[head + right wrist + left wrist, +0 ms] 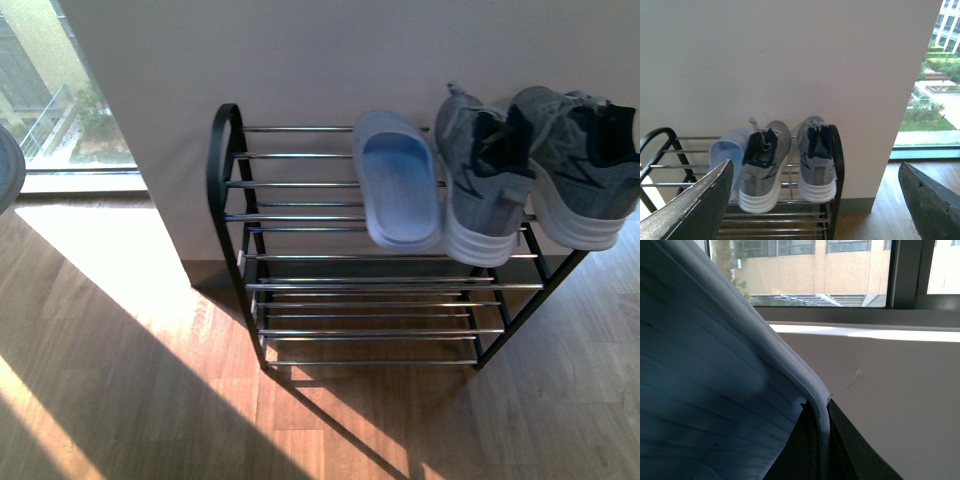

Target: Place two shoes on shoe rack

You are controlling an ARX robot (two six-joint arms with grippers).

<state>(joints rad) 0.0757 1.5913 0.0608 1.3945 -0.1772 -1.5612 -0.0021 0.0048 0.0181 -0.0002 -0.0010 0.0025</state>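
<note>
Pale blue rubber is filling most of the left wrist view: the second slide (710, 380) is lying hard against that camera, its ribbed sole and rounded edge running diagonally down toward a dark part, probably of the left gripper (815, 450). That reads as this gripper carrying the slide, though the fingers themselves are barely showing; it is closed almost completely. Behind it only a window and a pale wall are showing, not the rack, so the slide appears to be sitting off to the rack's left, only its tip showing at the left edge of the front view.

On the shoe rack (232, 160) the left half of the top tier is lying bare. Next comes the first slide (398, 190), long axis running front to back across the silver bars, heel overhanging the front bar. Just beside it, the left sneaker (480, 180) and the right sneaker (575, 170) are standing side by side at the rack's right end, heels toward the robot.

The right gripper (815, 210) is hanging wide open and holding nothing, facing the sneakers from in front.

The free bars are lying left of the first slide, so the left arm seems the nearer one, and the carried slide would want turning parallel to its mate.
</note>
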